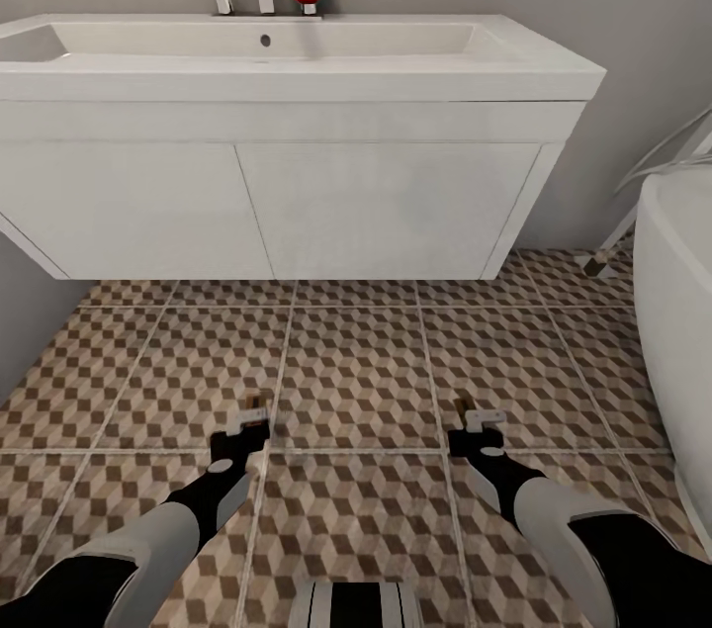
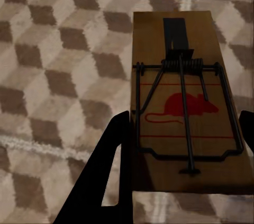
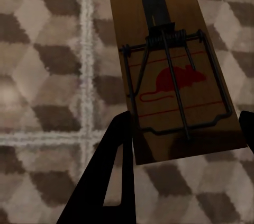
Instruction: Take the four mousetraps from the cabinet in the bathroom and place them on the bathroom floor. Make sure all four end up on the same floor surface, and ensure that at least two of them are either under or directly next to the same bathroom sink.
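Near the robot, the left tool (image 1: 253, 415) grips one mousetrap (image 2: 182, 105) and the right tool (image 1: 472, 417) grips another mousetrap (image 3: 172, 78), both above the bathroom floor (image 1: 356, 371), seemingly not touching it. Beyond stands the sink (image 1: 277, 49) on its white vanity (image 1: 277, 203).

2 mousetraps show, each a flat brown wooden board with a black wire spring and a red mouse print. One trap (image 2: 182, 102) sits clamped in the left gripper (image 1: 249, 422), the other trap (image 3: 172, 75) in the right gripper (image 1: 475, 422), both above the cube-patterned floor (image 1: 356, 371), in front of the white sink (image 1: 287, 49).
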### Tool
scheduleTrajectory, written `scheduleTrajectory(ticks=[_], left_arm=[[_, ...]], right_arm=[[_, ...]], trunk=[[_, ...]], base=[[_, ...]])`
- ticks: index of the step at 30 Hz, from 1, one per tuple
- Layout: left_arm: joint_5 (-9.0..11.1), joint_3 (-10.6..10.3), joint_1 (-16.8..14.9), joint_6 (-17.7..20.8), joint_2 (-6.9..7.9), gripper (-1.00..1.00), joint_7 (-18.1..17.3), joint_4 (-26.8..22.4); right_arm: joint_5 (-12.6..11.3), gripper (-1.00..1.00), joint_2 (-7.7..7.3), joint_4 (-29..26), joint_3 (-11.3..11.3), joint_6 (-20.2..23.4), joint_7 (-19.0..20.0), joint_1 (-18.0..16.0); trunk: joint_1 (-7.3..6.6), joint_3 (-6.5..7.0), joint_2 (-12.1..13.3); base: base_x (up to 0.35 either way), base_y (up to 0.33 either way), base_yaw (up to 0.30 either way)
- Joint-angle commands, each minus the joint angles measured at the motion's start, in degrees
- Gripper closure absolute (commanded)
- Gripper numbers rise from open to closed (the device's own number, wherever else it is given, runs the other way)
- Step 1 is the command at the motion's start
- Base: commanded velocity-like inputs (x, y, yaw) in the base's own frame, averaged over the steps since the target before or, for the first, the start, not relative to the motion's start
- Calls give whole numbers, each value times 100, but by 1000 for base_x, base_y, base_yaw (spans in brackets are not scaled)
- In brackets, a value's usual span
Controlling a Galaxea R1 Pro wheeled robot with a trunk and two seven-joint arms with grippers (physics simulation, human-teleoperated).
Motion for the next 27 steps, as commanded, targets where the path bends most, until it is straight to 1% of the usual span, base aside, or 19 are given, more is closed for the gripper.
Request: scheduleTrajectory(ticks=[1,5,11,16,18,20,21,23,25,27], left_arm=[[39,-50,-3,-136,1,100,19,9],[34,-50,-3,-283,-9,100,39,17],[20,-50,-3,-332,-16,100,6,70],[-10,-50,-3,-453,-13,100,30,81],[-20,-54,-3,-558,1,100,40,62],[-17,-53,-3,-831,11,100,70,83],[3,-48,-3,-1087,20,100,91,97],[49,-9,-3,-1396,28,100,82,110],[132,69,-3,-1465,28,100,72,112],[187,115,-3,-1350,31,100,44,106]], right_arm=[[-28,100,-6,-3,43,-12,-24,-3],[-29,100,-13,-23,26,6,-22,-3],[-28,100,-16,-71,30,54,-20,-3],[-29,100,-19,-382,30,200,3,-3],[-29,100,-10,-533,26,257,-14,-3],[-29,100,18,-690,21,280,-31,-3],[-31,100,33,-787,18,283,-47,-3],[-50,100,49,-899,14,277,-86,-3],[-79,100,57,-980,13,272,-126,-3],[-98,100,61,-1054,12,271,-148,-3]], trunk=[[-1,-4,-1],[-1,-4,-1],[-1,-4,-1],[-1,-4,-1],[-1,-4,-1],[-1,-4,-1],[-1,-4,-1],[-1,-4,-1],[-1,-4,-1],[-1,-4,-1]], base=[[0,0,0],[0,0,0],[0,0,0],[0,0,0],[0,0,0],[0,0,0],[0,0,0],[0,0,0],[0,0,0],[0,0,0]])
